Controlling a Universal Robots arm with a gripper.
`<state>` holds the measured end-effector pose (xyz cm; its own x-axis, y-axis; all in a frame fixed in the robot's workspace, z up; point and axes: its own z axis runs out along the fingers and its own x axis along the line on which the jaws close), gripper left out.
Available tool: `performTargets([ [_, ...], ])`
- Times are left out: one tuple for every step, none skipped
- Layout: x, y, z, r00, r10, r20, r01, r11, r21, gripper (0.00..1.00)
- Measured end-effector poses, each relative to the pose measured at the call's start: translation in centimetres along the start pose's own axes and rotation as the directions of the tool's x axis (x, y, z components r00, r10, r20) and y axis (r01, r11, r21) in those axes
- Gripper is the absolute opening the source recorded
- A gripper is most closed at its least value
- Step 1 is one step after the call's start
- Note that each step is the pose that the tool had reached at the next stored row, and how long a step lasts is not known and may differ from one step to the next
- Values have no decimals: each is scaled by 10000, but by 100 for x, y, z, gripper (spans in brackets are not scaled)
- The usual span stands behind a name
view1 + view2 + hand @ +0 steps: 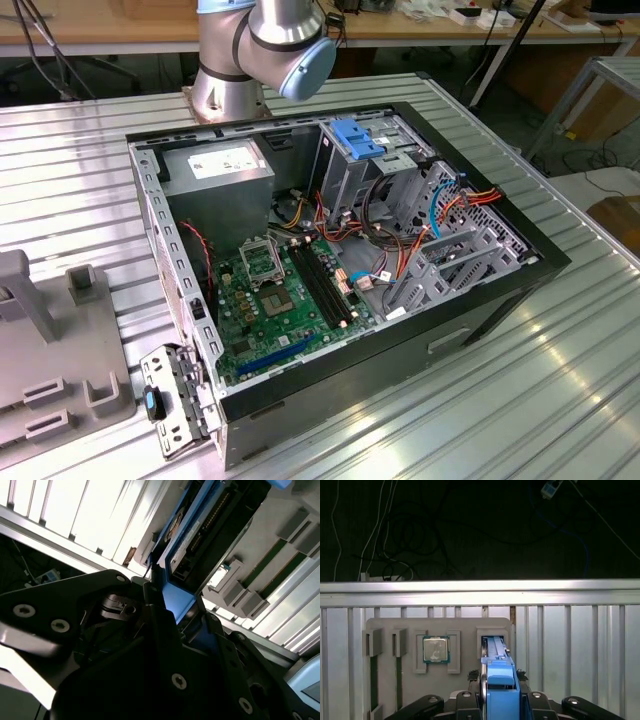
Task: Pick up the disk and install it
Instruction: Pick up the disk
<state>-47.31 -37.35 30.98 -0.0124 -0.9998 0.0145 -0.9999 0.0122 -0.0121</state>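
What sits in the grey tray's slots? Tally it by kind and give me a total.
memory sticks, green: 2
processor chip: 1
disk in its blue frame: 1
Total: 4

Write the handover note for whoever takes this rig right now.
Gripper: at the blue end of the grey metal disk in its blue plastic carrier rail. The disk is clamped.
Disk: on edge in a slot of the grey plastic fixture tray, next to a square processor chip.
Done: the gripper is at the disk.
Left: the disk is not yet out of the tray and not yet in the open black computer case.
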Motion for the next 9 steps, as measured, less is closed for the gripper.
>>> performTargets([
  [0, 0, -13, 10000, -1, -3, 1, 10000, 1, 37],
  [0, 0, -26, 10000, -1, -8, 1, 10000, 1, 37],
  [0, -1, -44, 10000, -1, -13, 1, 10000, 0, 37],
  [0, -1, -56, 10000, -1, -17, 1, 10000, 1, 37],
  [0, -1, -78, 10000, -1, -24, 1, 10000, 1, 37],
  [0, -1, -91, 10000, -1, -26, 1, 10000, 1, 37],
  [1, -1, -109, 10000, -1, -31, 1, 10000, 0, 37],
  [1, -2, -130, 10000, -1, -35, 1, 10000, 0, 37],
  [0, -2, -166, 10000, -1, -45, 1, 10000, 0, 37],
])
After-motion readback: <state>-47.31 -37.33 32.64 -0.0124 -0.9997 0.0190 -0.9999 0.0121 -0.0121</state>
